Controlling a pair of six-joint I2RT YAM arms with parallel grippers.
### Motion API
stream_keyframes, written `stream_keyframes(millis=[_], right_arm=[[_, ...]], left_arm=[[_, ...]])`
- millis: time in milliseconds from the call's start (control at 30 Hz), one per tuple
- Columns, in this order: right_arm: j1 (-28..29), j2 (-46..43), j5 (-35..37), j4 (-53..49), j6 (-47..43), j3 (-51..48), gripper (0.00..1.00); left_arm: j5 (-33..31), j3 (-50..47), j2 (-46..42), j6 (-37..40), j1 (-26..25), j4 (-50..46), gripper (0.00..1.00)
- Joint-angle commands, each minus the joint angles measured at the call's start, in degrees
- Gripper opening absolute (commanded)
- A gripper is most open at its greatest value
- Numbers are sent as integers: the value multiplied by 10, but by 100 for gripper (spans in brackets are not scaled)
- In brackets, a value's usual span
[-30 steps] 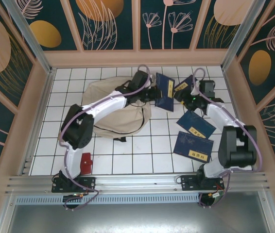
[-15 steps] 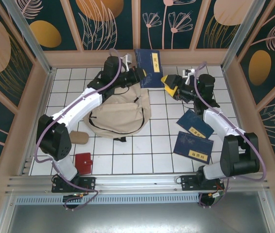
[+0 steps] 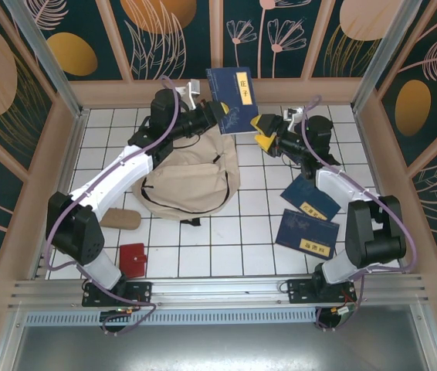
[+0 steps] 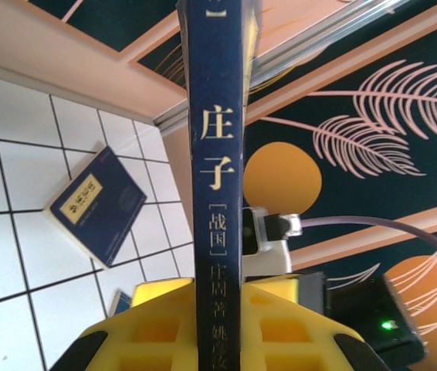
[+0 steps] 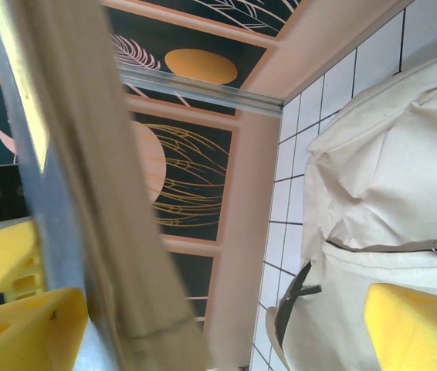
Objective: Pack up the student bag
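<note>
Below and just nearside of the left gripper (image 3: 220, 117), clenched on a raised navy book (image 3: 234, 89), lies the student bag (image 3: 191, 182), so w/ the right gripper (image 3: 266, 133) spread wide & gripping nothing, that lone pinch may let the book tilt or drop outside it.

Student bag (image 3: 191, 182): large soft beige fabric backpack with black zipper lines, black straps and buckles. Lies flat and slumped on the white-tiled worktop (image 3: 211, 247), left of centre, toward the far side. The fabric is creased and the outline rounded.
</note>
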Motion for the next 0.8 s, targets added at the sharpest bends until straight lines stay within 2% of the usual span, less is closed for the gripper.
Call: stream_keyframes(millis=[0, 267, 400, 500, 700, 767], right_arm=[[7, 15, -33, 102, 43, 10, 88], [7, 26, -57, 252, 115, 14, 80], [7, 40, -56, 345, 178, 2, 71], [7, 43, -56, 349, 182, -1, 60], [6, 40, -55, 341, 180, -15, 46], [7, 38, -49, 335, 177, -21, 37]], left_arm=[[29, -19, -15, -41, 2, 83, 0], [34, -30, -2, -69, 8, 102, 0], [36, -35, 1, -77, 11, 107, 0], [34, -37, 1, -74, 14, 106, 0], [34, -47, 2, -69, 22, 99, 0], [37, -49, 4, -70, 22, 100, 0]])
